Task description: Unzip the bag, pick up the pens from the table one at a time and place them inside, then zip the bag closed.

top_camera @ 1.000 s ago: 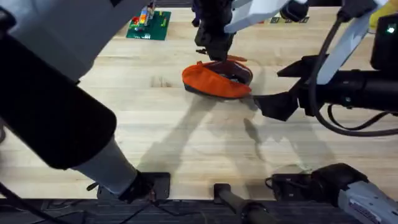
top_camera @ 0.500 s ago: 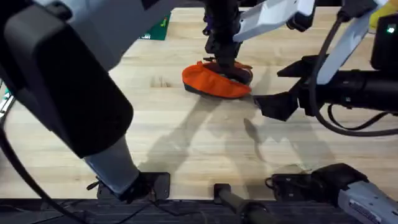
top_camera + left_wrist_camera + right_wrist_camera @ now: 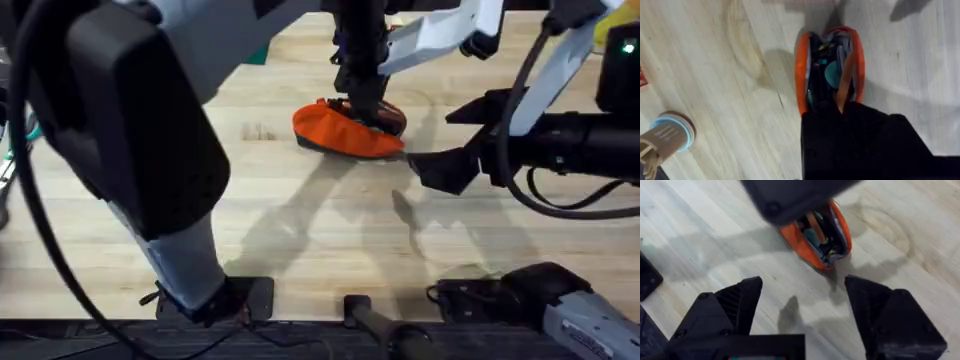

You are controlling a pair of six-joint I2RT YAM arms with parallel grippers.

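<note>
Orange fabric of the bag (image 3: 345, 132) lies on the worktop (image 3: 300, 230) directly under the left tool (image 3: 366, 103), its zipper open and its mouth gaping. Over the last second the left arm has come down a little: its tool, earlier hovering just above the pouch, now dips into the opening. In the left wrist view an orange pen (image 3: 844, 85) runs from the tool's tip down into the pouch, among dark and teal contents. That suggests a pen is being delivered, so the unzipping is done and the filling is under way; zipping shut remains. The left tool is still clamped on the pen and has not let go.

Posed steeply, the left arm reaches from its base at the near left across the middle, forearm large under the camera, wrist pointing almost straight down over the bag.

Held well above the table and tilted down, the right arm extends in from the right side, its tool (image 3: 802, 300) spread wide and empty, aimed at the bag's near end and a short way off it, not touching. It has not moved during the second.
</note>
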